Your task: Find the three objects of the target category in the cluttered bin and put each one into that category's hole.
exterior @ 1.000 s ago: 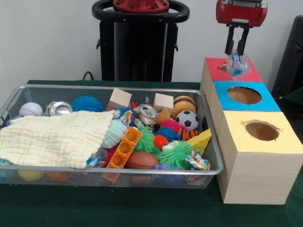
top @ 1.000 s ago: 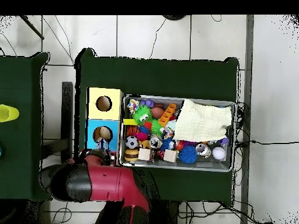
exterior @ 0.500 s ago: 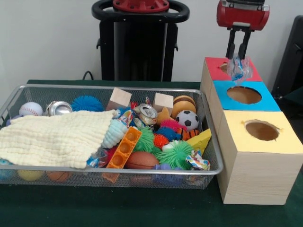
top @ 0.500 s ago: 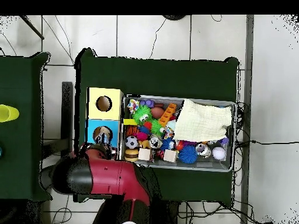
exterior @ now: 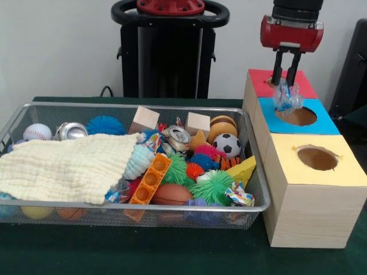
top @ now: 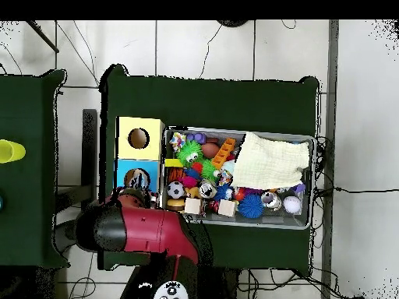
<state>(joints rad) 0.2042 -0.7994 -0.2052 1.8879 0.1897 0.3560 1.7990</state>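
the gripper (exterior: 285, 77) hangs over the row of boxes at the bin's side, its fingers (exterior: 277, 73) pinched on a crinkly blue-and-clear wrapper (exterior: 286, 96). the wrapper dangles just above the back rim of the hole in the blue-topped box (exterior: 298, 116), with the red-topped box (exterior: 304, 87) behind it and the yellow-topped box (exterior: 318, 160) nearer me. from overhead the red arm (top: 140, 231) covers the far box and the wrapper can't be made out. this looks like the delivery step: one item picked, not yet dropped. next it wants the wrapper centred over the right hole (blue, by the look of it, though i can't be sure), then the fingers let go. the wire bin (exterior: 252, 207) on the green counter (exterior: 172, 252) is crowded with spiky balls, a soccer ball (exterior: 230, 145), crushed cans (exterior: 179, 137) and a cream cloth (exterior: 66, 166), so more searching likely follows.
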